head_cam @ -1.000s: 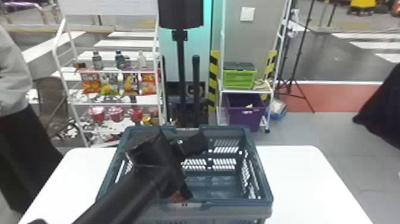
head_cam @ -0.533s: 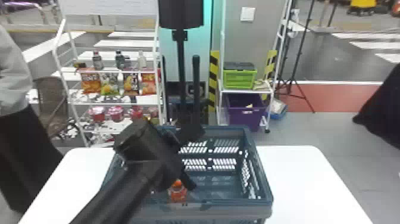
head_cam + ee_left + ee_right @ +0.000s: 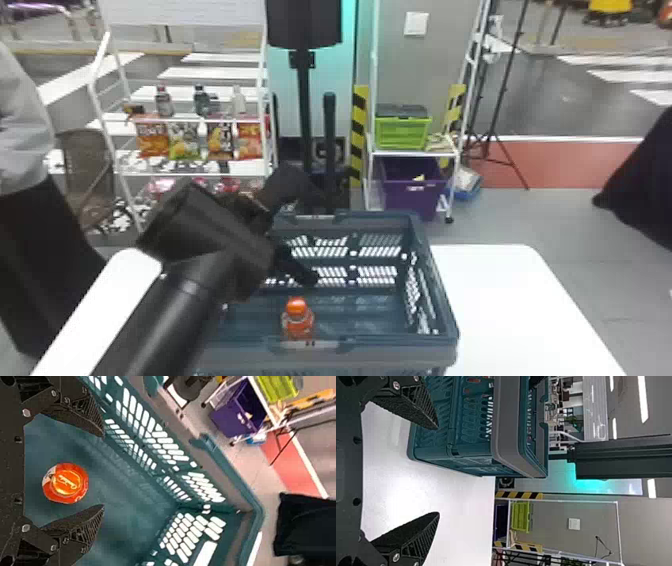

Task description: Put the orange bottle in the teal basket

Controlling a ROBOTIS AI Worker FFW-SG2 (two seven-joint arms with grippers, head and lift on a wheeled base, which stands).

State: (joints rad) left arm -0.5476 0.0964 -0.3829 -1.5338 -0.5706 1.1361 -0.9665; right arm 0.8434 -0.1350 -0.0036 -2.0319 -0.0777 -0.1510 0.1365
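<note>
Head view: a smooth white tabletop (image 3: 515, 305) spans the lower frame and carries the teal basket (image 3: 400, 353), lower centre, a rectangular plastic crate with slotted walls and a greyish rim. The matte black, tubular left arm (image 3: 155, 325) enters from the lower left, and the left pincer (image 3: 103, 471) is spread open, gripping nothing. The right pincer (image 3: 438, 471) is likewise open, parked beside the basket over the tabletop. Both have tapered fingers with ridged sides.

The orange bottle (image 3: 298, 322), glossy with a rounded cap (image 3: 296, 305), stands inside the basket near its front wall, long axis upright. The left arm is the nearer; from its pincer the bottle lies below and towards the robot. Placement appears complete, so the coming move probably calls for a lift clear of cap and rim, without tipping the bottle.
</note>
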